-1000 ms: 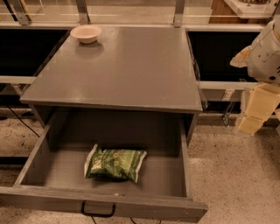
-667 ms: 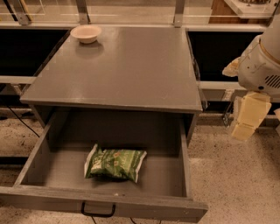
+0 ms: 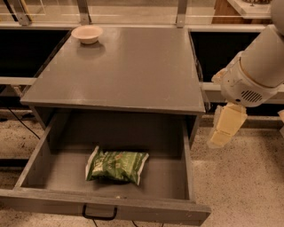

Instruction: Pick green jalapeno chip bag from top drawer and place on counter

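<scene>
The green jalapeno chip bag lies flat on the floor of the open top drawer, near its middle. The drawer is pulled out, and its black handle shows on the front panel. The grey counter is above it. My gripper hangs from the white arm at the right, outside the drawer, above the speckled floor and beside the drawer's right wall. It holds nothing that I can see.
A small cream bowl stands at the counter's far left corner. Metal rails and posts run behind the counter. Dark openings flank the cabinet on both sides. Speckled floor lies to the right.
My arm and gripper have moved left, toward the drawer's right side. The bag, drawer and bowl have not moved.
</scene>
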Controlling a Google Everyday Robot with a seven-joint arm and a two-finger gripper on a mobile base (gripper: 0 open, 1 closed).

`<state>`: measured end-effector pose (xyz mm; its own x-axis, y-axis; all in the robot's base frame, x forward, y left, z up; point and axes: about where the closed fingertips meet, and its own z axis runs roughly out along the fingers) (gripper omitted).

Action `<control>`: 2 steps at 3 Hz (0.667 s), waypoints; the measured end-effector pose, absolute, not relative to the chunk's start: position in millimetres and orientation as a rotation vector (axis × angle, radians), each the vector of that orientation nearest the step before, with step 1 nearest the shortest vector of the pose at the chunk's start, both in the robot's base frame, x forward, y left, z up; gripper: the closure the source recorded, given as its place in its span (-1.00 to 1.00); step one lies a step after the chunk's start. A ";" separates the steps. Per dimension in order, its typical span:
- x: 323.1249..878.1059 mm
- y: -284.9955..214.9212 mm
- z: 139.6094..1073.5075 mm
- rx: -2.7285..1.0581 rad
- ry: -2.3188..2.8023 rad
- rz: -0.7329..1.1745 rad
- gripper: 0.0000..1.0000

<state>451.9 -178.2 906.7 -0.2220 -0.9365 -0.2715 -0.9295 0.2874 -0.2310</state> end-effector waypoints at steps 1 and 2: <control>451.7 -178.2 906.9 -1.685 2.207 -0.028 -1.00; 441.7 -179.6 894.6 -1.676 2.231 0.009 -1.00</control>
